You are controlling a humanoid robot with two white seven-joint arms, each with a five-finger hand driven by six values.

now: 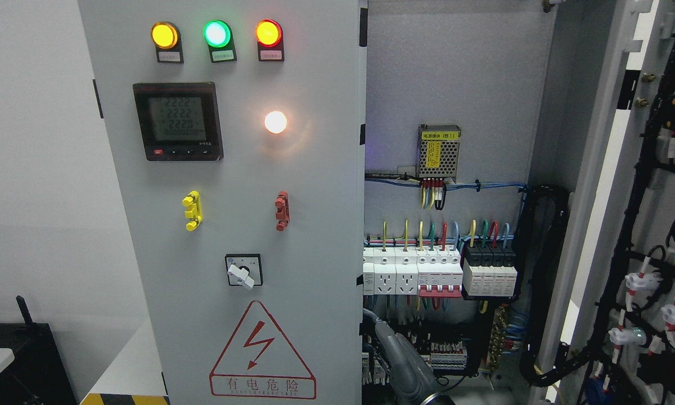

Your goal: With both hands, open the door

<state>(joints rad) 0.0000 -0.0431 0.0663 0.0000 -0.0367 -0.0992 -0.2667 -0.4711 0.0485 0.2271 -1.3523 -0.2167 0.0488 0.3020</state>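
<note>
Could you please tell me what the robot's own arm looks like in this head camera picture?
Only one hand shows, rising from the bottom edge beside the left door. It is a smooth, rounded, matte dark grey shell, tapering upward, with a lighter metallic ring at its base. No cables or markings are visible.

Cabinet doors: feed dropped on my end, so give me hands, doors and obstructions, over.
One arm low at centre, hand at the left door's edge. Right door swung open, left door shut. Nothing blocking; wiring exposed.

The robot hand (400,357) looks like smooth matt grey plastic, the closed door (230,225) to its left matt grey painted metal, and the power supply (439,151) above it has a perforated, dull-shining metal casing.
</note>
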